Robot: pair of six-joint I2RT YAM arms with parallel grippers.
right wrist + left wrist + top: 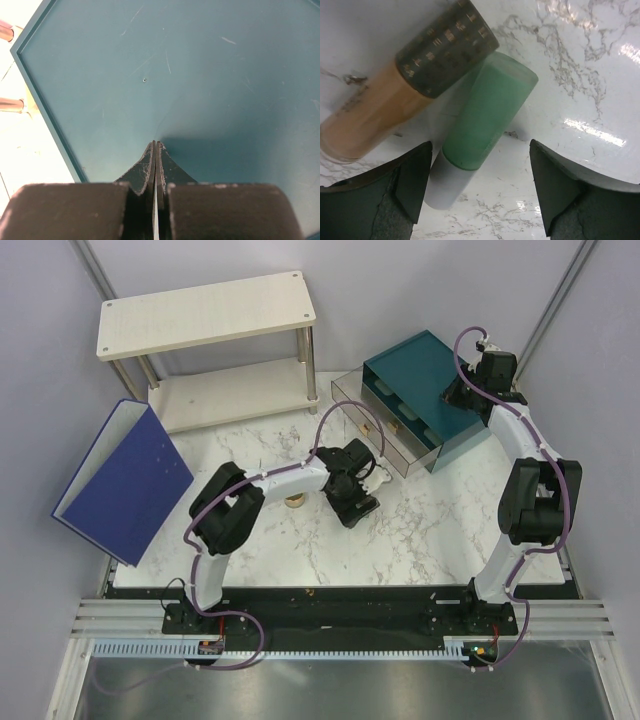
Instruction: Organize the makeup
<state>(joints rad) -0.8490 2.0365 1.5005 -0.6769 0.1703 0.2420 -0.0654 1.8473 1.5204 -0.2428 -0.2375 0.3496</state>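
Judged from how things lie, you are early in the job. Two pieces of makeup are out on the marble table (430,530), in front of the teal drawer box (410,370) and well apart from it: the mint-green tube (487,115) and the copper-black tube (395,100). They lie flat, and the mint one leans against the other's dark cap. Neither is put away yet.

Your left gripper (480,150) hangs over that pair with its jaws spread wide and nothing held. The mint-green tube shows in the gap between them. A pick-up looks like the step in hand, though you cannot tell how far above the table the fingers are.

Your right gripper (155,147) is pressed shut on nothing, poised over the flat top of the teal drawer box. The box's clear drawer (372,430) stands pulled out toward the table, ready to take items.

What you cannot read:
- The drawer's contents are too small and too glared to name, so nothing shows how many items are already stowed.
- A small gold round item (295,502) peeks out under the left arm, farther from the box than the tubes. It is half covered.
- No green lids or pink compacts show anywhere.
- The copper-black tube's base runs off the wrist view.
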